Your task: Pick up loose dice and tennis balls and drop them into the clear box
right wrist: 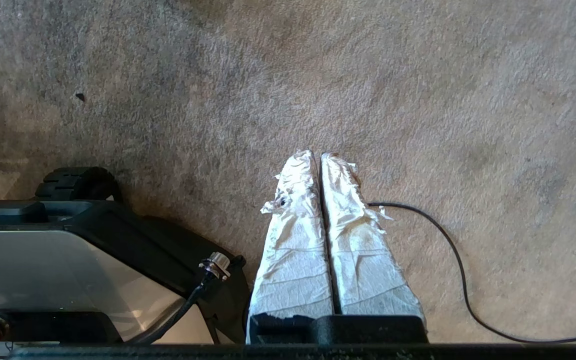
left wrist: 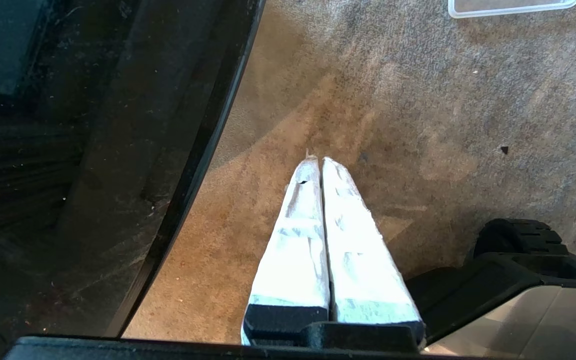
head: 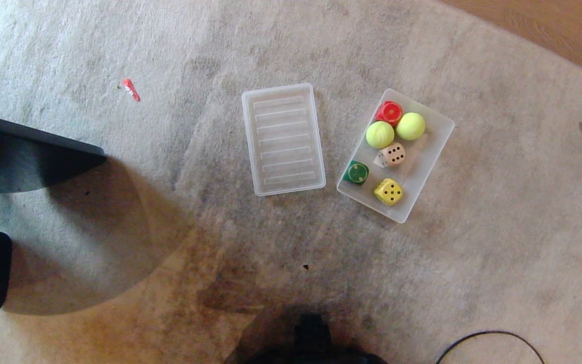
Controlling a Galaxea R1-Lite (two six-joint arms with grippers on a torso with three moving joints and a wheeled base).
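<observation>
Head view: clear box sits on the carpet, right of the ribbed lid. Inside it: two tennis balls side by side, red die touching them at the far end, beige die mid-box, yellow die and green die at the near end. Small red scrap lies well left on the carpet. Neither arm visible.

Left wrist view: left hand hangs over bare carpet, white-wrapped fingers pressed together, holding nothing. Lid corner at the frame edge.

Right wrist view: right hand same, fingers closed on nothing, above carpet beside a black cable and the robot base.
</observation>
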